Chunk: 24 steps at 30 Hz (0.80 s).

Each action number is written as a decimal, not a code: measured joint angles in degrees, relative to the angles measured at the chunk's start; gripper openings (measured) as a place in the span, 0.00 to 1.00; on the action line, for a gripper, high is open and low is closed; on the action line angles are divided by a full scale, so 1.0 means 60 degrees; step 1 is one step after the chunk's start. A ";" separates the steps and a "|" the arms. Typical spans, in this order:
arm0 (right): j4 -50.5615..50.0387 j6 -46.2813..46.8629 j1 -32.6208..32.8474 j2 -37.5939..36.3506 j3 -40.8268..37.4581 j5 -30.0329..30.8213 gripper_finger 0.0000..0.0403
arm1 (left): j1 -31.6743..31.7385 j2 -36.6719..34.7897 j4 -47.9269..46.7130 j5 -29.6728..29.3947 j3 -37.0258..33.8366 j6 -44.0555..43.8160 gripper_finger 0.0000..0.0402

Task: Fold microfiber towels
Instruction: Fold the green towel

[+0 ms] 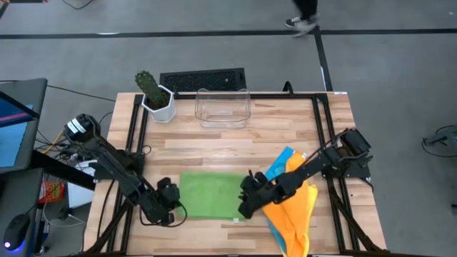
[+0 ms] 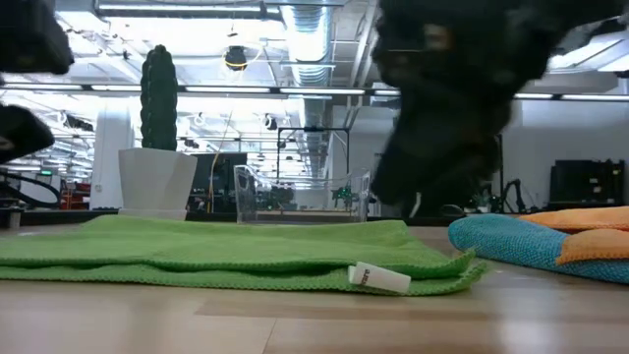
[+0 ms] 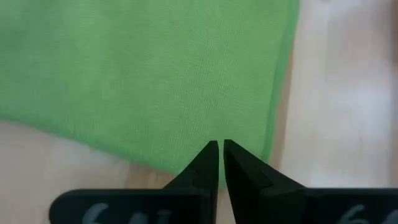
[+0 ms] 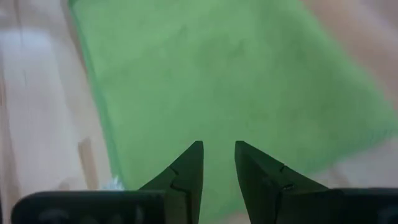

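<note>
Left claw (image 1: pixel 171 202): low over the table's front, at the left edge of the green towel (image 1: pixel 211 194). In the left wrist view its tips (image 3: pixel 219 149) are almost together, only a thin slit between them, with the green towel (image 3: pixel 155 81) lying past them; nothing is seen pinched.

Right claw (image 1: pixel 245 205): at the green towel's right edge, near its front corner. In the right wrist view its fingers (image 4: pixel 217 152) stand a small way apart, above the green cloth (image 4: pixel 224 81); they hold nothing that shows.

Green towel: spread flat between the two claws, on the wooden table (image 1: pixel 285 125). From table height it shows as a folded double layer (image 2: pixel 226 251) with a white tag (image 2: pixel 378 278) at the front corner on the right claw's side.

Orange towel (image 1: pixel 293 214): bunched just beyond the right claw, on the side away from the green towel, reaching the table's front edge.

Blue towel (image 1: pixel 282 160): under the right arm, behind that claw, partly covered by the orange one; in the low view its rounded edge (image 2: pixel 501 241) lies close to the green towel.

Yellow towel: cannot tell it apart from the orange heap.

Clear bin (image 1: pixel 223 107): well behind both claws, at the table's far edge.

Potted cactus (image 1: pixel 153 93): beside the bin, far behind the left claw.
</note>
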 joint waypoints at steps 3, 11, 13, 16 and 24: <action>0.0210 -0.0509 -0.0466 -0.0018 0.0007 -0.0004 0.29 | 0.0145 -0.0190 -0.0225 -0.0127 -0.0002 -0.0145 0.05; 0.0082 -0.1296 -0.1511 -0.0022 0.0011 0.0024 0.29 | 0.0789 -0.2408 -0.1143 -0.3517 -0.0007 -0.0472 0.07; 0.0010 -0.1474 -0.1664 0.0024 0.0011 -0.0115 0.29 | 0.1155 -0.2796 -0.1349 -0.3578 -0.0148 -0.0124 0.05; -0.0243 -0.1606 -0.1797 0.0153 -0.0001 -0.0283 0.29 | 0.1626 -0.2970 -0.0798 -0.3041 -0.0673 0.0496 0.01; -0.0450 -0.1619 -0.1829 0.0505 0.0044 -0.0182 0.29 | 0.2051 -0.2783 0.0810 -0.2481 -0.2076 0.0491 0.00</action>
